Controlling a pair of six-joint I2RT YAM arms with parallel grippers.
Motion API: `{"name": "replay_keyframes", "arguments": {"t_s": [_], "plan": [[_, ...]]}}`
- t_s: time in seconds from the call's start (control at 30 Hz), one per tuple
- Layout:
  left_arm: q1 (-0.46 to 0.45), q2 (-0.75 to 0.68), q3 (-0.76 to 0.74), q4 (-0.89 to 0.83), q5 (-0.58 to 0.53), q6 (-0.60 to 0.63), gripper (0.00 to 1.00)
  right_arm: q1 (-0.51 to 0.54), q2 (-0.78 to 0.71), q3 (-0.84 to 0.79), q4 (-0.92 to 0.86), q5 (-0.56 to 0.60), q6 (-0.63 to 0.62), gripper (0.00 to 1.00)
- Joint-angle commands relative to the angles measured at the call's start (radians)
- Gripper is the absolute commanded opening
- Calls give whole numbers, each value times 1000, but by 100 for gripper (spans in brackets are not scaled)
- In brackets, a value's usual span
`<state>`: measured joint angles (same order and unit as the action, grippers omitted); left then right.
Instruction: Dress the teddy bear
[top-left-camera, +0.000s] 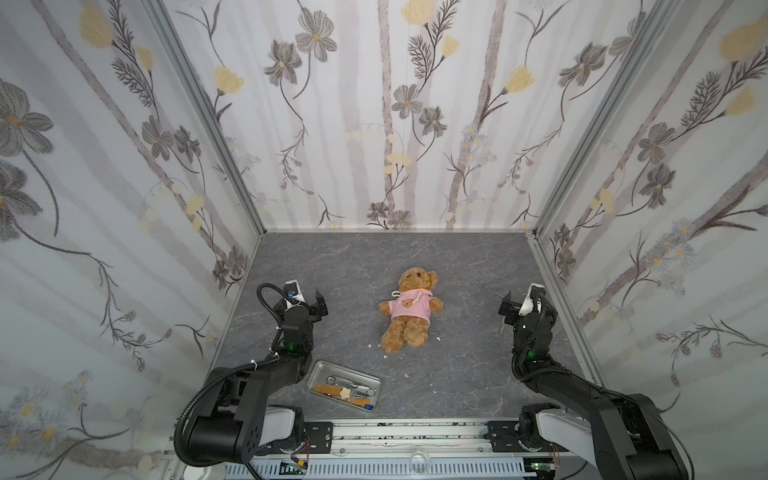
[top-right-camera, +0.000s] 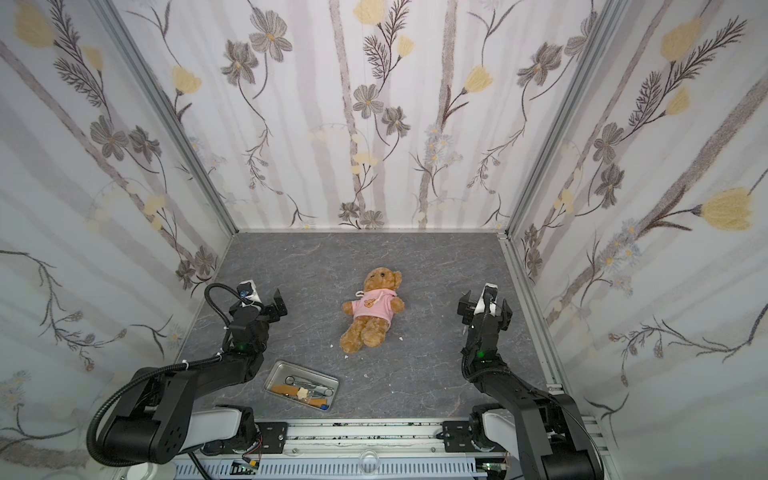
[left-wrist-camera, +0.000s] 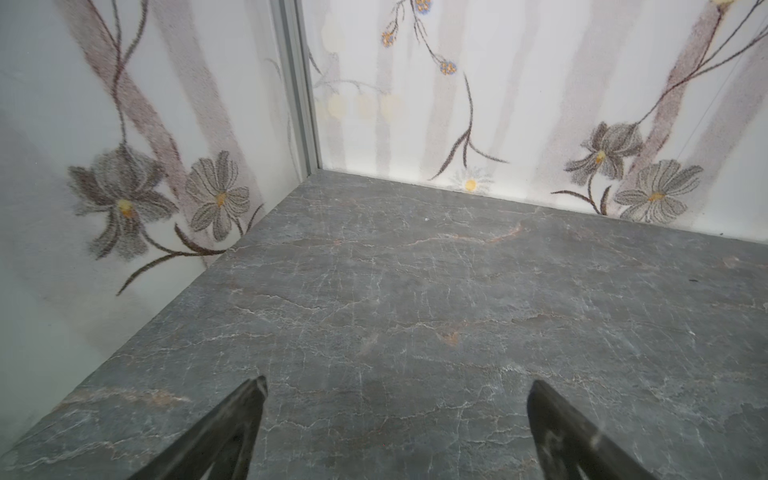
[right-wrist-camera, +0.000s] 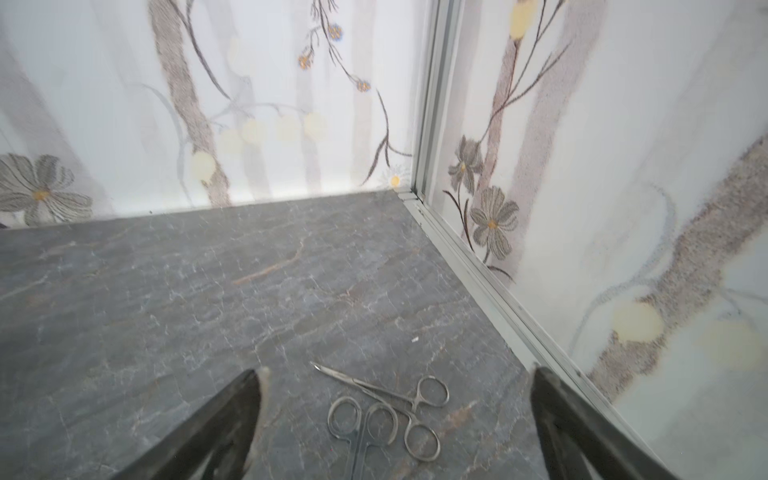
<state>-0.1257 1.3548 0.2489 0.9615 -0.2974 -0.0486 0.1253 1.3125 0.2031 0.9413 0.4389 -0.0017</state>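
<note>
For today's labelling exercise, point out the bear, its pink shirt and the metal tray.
bear (top-left-camera: 417, 281): in a top view, on its face.
pink shirt (top-left-camera: 415, 314): in a top view, on the front, below the print.
tray (top-left-camera: 349, 370): in a top view, on its far rim.

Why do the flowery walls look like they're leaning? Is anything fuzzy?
In both top views the wide lens makes the walls lean outward, but the teddy bear looks sharp; in the right wrist view the scissors are crisp while the nearby side wall goes fuzzy; in the left wrist view light is soft, no hard shadows.
</note>
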Motion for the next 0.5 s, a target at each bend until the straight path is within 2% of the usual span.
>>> {"name": "replay_keyframes", "arguments": {"t_s": [0.0, 0.13, 0.23, 0.3, 0.37, 0.4, 0.47], "plan": [[10, 72, 25, 156, 110, 44, 100, -22, 33, 57, 66, -75, -20, 100], [33, 127, 18, 237, 162, 60, 100, -48, 44, 67, 68, -178, -8, 100], [49, 173, 12, 289, 169, 46, 100, -53, 48, -24, 283, -273, 4, 100], [68, 196, 18, 298, 203, 32, 100, -55, 99, -44, 356, -264, 11, 100], [91, 228, 8, 344, 221, 7, 100, -58, 201, -72, 529, -265, 13, 100], [98, 227, 3, 346, 226, 1, 100, -60, 209, -79, 535, -265, 11, 100], [98, 227, 4, 346, 224, 1, 100, -67, 167, -31, 376, -232, 36, 100]]}}
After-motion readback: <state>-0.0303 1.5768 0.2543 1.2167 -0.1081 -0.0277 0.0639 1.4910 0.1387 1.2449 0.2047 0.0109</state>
